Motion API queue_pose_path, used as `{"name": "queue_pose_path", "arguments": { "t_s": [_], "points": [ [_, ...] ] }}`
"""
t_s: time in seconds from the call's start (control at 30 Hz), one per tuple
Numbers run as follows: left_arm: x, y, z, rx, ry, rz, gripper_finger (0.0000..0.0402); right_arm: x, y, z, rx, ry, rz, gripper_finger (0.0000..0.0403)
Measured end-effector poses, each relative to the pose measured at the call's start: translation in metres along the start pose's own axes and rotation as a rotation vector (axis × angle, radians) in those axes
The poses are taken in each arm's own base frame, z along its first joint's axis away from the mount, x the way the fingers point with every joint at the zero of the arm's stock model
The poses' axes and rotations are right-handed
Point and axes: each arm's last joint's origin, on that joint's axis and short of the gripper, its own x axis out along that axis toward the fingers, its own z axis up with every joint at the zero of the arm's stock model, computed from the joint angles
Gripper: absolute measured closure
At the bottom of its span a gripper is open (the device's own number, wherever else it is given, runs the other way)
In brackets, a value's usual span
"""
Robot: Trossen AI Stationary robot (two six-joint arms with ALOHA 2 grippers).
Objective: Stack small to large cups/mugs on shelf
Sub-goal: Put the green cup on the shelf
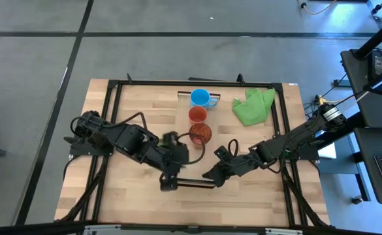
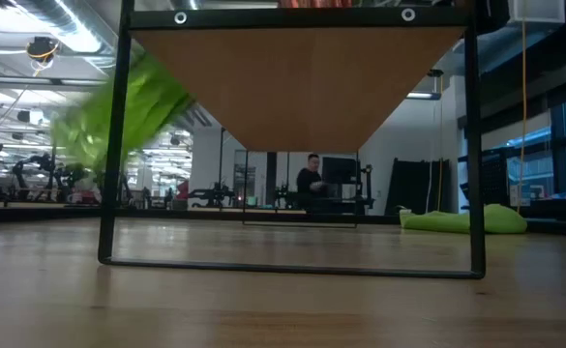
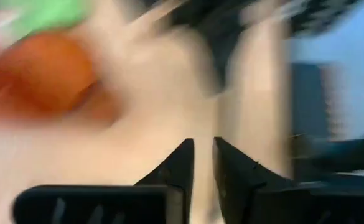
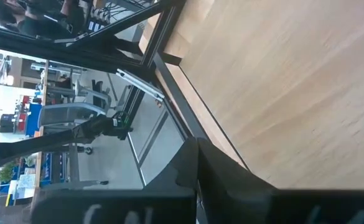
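The shelf (image 1: 183, 111) lies along the table's middle, running from far to near; the low view looks through its end bracket (image 2: 113, 145) under the plank (image 2: 297, 87). On it stand the light blue mug (image 1: 200, 98), the small red cup (image 1: 198, 115) and the translucent red tumbler (image 1: 200, 134) in a row. The olive-green tumbler does not show in the high view. My left gripper (image 1: 185, 149) is beside the red tumbler, its fingers (image 3: 182, 162) a narrow gap apart with nothing between them. My right gripper (image 1: 209, 177) is shut at the shelf's near end. My right gripper (image 4: 197, 158) has its shut fingers at the dark metal edge (image 4: 169, 68) by the shelf's near end. I cannot tell whether they touch it.
A bright green cloth (image 1: 253, 106) lies at the table's far right. A black frame (image 1: 283, 117) borders the tabletop. A blurred green shape (image 2: 118, 116) shows at the low view's upper left; what it is cannot be told. A person (image 2: 310, 179) sits far behind the table.
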Motion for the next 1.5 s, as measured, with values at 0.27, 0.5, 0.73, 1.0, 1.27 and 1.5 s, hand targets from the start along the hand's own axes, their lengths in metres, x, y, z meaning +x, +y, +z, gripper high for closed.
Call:
{"name": "queue_pose_path", "arguments": {
  "t_s": [0.27, 0.5, 0.73, 1.0, 1.27, 1.5],
  "points": [
    [-0.036, 0.035, -0.041, -0.317, -0.169, 0.464, 0.0352, -0.008, 0.008, -0.014, -0.007, 0.011, 0.046, 0.0396],
    [-0.018, 0.105, -0.109, -0.793, -0.224, 0.686, 0.0353, -0.04, 0.022, -0.023, -0.002, -0.189, 0.085, 0.0399],
    [0.005, 0.157, -0.185, -1.062, -0.106, 0.871, 0.0353, -0.069, 0.03, -0.023, 0.006, -0.307, 0.104, 0.04],
    [0.024, 0.189, -0.214, -1.058, -0.039, 0.576, 0.0353, -0.074, 0.03, -0.024, 0.002, -0.299, 0.103, 0.0398],
    [0.022, 0.223, -0.239, -1.041, 0.109, 0.589, 0.0353, -0.073, 0.03, -0.023, 0.028, -0.311, 0.105, 0.0378],
    [0.048, 0.243, -0.259, -1.093, 0.166, 0.406, 0.0353, -0.073, 0.03, -0.023, 0.031, -0.313, 0.106, 0.0358]
  ]
}}
